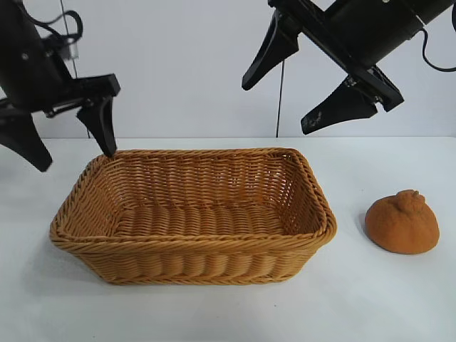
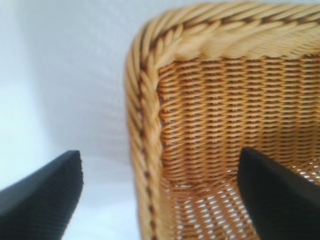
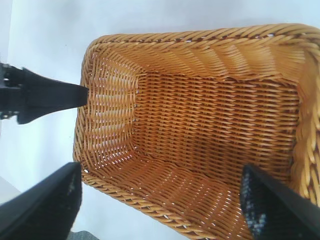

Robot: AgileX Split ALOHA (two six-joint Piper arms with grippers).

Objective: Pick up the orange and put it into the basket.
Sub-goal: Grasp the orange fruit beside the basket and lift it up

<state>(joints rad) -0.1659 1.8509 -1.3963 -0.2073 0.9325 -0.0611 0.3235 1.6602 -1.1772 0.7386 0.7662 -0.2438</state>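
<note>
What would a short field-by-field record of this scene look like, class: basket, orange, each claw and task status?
basket: wicker basket, mid-table, nothing inside
orange: orange on the table, beside the basket on the right arm's side, apart from it
left claw: left claw open, straddling the basket's corner rim, holding nothing
right claw: right claw open, raised above the basket, holding nothing
task status: orange not yet picked up
</note>
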